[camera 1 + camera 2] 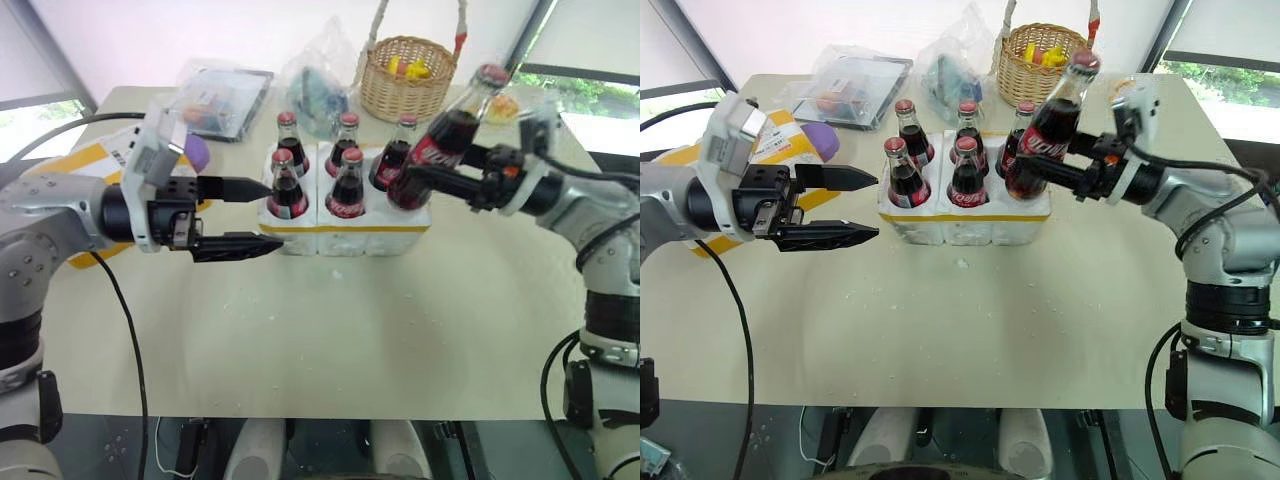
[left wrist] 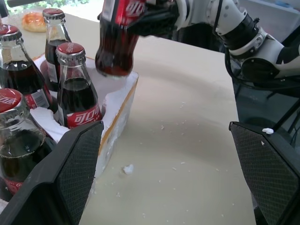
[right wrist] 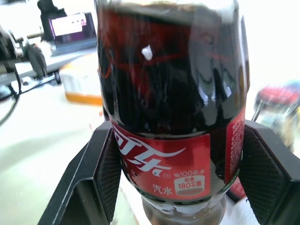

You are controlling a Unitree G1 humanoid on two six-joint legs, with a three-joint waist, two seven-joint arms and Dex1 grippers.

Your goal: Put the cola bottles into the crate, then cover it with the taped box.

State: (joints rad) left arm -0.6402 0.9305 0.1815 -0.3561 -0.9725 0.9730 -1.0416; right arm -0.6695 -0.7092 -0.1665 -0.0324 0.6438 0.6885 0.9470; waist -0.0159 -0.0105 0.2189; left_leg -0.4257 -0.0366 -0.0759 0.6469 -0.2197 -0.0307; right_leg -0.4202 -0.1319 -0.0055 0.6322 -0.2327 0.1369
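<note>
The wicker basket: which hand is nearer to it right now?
Right. The right hand, clamped on a tilted cola bottle, is just in front of the wicker basket; the left hand is across the crate, open.

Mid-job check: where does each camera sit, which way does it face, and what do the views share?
Head eyes: look down on the table; left gripper open beside the crate, right gripper holding a tilted cola bottle.
Left wrist: faces along its open fingers past the crate.
Right wrist: faces the gripped bottle.
Shared: that bottle.
</note>
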